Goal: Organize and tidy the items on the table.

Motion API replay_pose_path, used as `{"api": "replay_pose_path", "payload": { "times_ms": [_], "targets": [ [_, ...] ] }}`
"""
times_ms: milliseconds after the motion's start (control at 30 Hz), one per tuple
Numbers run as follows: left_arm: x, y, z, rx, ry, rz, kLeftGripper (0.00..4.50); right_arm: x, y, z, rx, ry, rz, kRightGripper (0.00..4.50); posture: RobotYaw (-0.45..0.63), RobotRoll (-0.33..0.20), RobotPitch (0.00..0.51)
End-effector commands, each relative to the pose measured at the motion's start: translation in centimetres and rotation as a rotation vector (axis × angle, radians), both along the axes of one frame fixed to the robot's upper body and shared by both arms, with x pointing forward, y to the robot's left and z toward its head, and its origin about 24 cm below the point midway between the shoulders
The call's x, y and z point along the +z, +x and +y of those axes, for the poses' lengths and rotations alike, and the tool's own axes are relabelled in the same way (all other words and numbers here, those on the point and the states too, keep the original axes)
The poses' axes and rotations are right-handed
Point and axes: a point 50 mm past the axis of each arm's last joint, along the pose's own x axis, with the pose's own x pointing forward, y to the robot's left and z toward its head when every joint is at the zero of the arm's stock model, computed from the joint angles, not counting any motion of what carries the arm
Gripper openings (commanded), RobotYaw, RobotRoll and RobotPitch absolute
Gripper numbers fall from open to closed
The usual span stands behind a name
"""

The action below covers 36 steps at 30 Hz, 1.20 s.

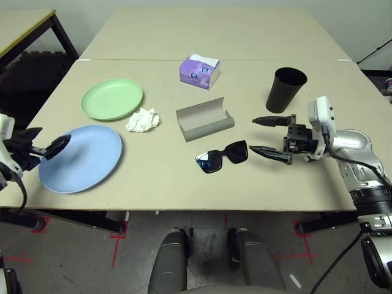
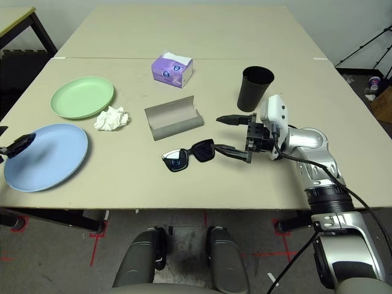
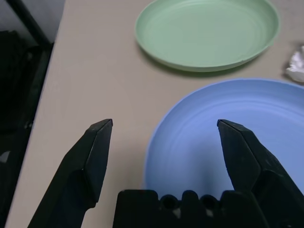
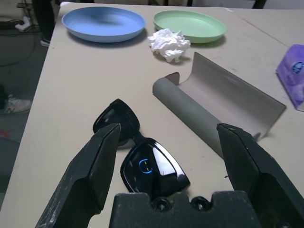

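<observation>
In the right wrist view, the small purple cardboard tissue box (image 4: pixel 293 75) is cut by the picture's edge, leaving one corner showing. The folded black plastic sunglasses (image 4: pixel 142 156) lie partly behind the left finger of the right gripper (image 4: pixel 166 137), so their far lens is partly hidden. In the left wrist view, the crumpled white paper tissue (image 3: pixel 297 65) shows as a sliver at the edge, and the round light blue plate (image 3: pixel 223 137) runs out of frame, its near rim covered by the left gripper (image 3: pixel 164 126).
</observation>
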Motion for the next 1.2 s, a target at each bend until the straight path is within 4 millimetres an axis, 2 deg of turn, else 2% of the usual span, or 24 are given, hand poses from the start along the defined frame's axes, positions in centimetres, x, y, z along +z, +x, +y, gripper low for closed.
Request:
{"api": "replay_pose_path", "payload": {
  "times_ms": [33,167,400,667,900,1033,1200],
  "targets": [
    [-0.2,-0.5,0.9,0.064,-0.037,0.017,4.5,-0.2,-0.4,0.1,0.005,-0.009,0.004,4.46,-0.02,0.0,0.142],
    [-1.2,-0.8,0.7,0.064,-0.119,0.052,4.5,-0.2,-0.5,0.0,0.001,-0.011,0.004,4.46,-0.02,0.0,0.144],
    [-3.2,-1.4,0.8,0.086,-0.165,0.134,4.5,-0.1,-0.4,0.2,0.006,-0.01,-0.003,4.46,-0.03,0.0,0.145],
    [-4.2,-2.3,1.5,0.125,-0.175,0.175,4.5,-0.1,-0.6,0.2,0.008,-0.011,-0.007,4.46,-0.03,0.0,0.143],
    [-4.3,-2.5,1.6,0.134,-0.178,0.174,4.5,-0.2,-0.7,0.3,0.01,-0.011,-0.01,4.46,-0.03,0.0,0.142],
    [-4.3,-2.5,1.6,0.137,-0.18,0.166,3.59,-0.2,-0.6,0.2,0.011,-0.013,-0.012,4.5,-0.03,0.0,0.143],
    [-4.3,-2.5,1.6,0.137,-0.186,0.161,1.59,-0.2,-0.6,0.2,0.01,-0.016,-0.015,4.5,-0.03,0.0,0.143]
  ]
}}
